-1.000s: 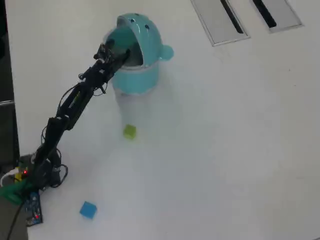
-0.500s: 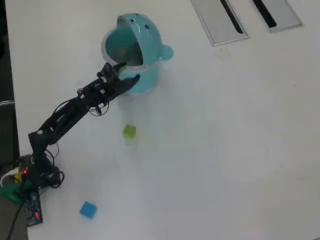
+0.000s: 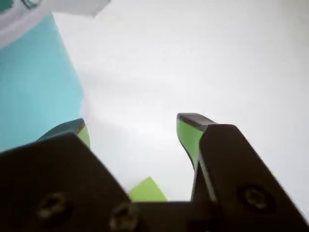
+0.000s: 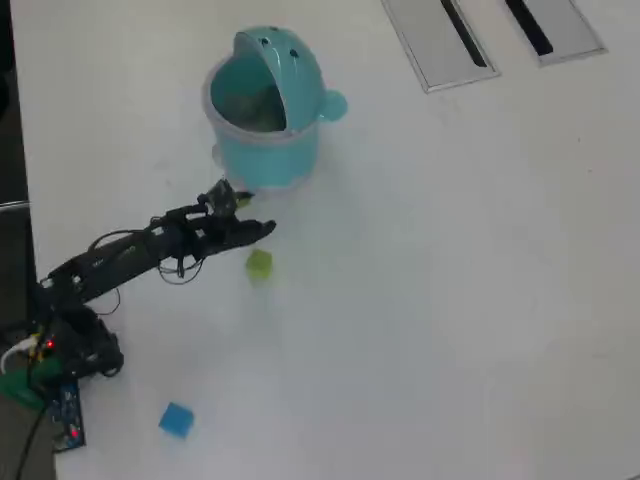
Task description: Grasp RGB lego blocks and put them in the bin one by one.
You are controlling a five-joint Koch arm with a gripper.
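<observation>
The round teal-blue plastic bin (image 4: 262,140) stands at the far side of the table with its domed lid raised, ready to receive blocks. The black gripper (image 4: 252,230) hangs wide apart and empty just beside the small yellow-green plastic cube (image 4: 259,263), probably to grasp it. The small blue plastic cube (image 4: 176,419) waits near the arm's base.

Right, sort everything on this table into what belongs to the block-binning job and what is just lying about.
Part of the job:
- round teal plastic bin, lid open
- small yellow-green plastic cube, on the table near the tool
- small blue plastic cube, near the arm's base
- tool, open and empty

Just lying about:
- flat grey rectangular panels at the top edge
</observation>
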